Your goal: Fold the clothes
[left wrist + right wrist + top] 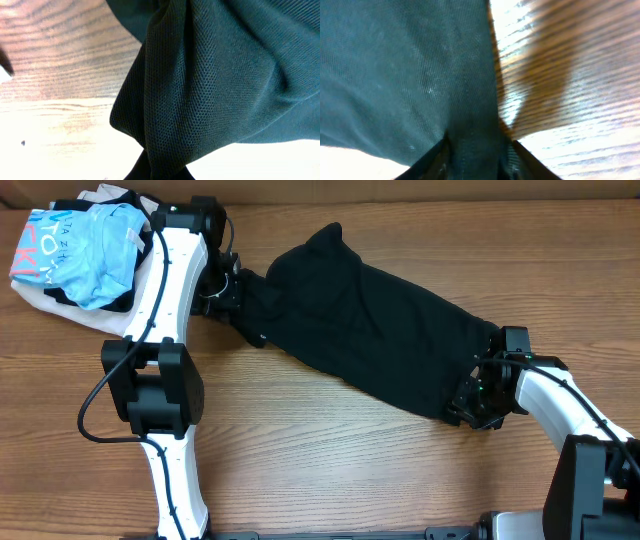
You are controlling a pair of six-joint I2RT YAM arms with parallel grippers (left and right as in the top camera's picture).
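Note:
The black garment [370,320] lies stretched across the wooden table from upper left to lower right. My left gripper [232,295] is shut on its left end; in the left wrist view the black mesh fabric [210,85] bunches into the jaws [160,172]. My right gripper [478,392] is closing on the garment's right end; in the right wrist view the fabric [410,75] runs down between the two fingers [476,155]. No white tag shows.
A heap of other clothes sits at the far left corner: a light blue printed garment [95,245] on top of a cream one [50,302]. The wooden table [330,470] is bare in front of the garment.

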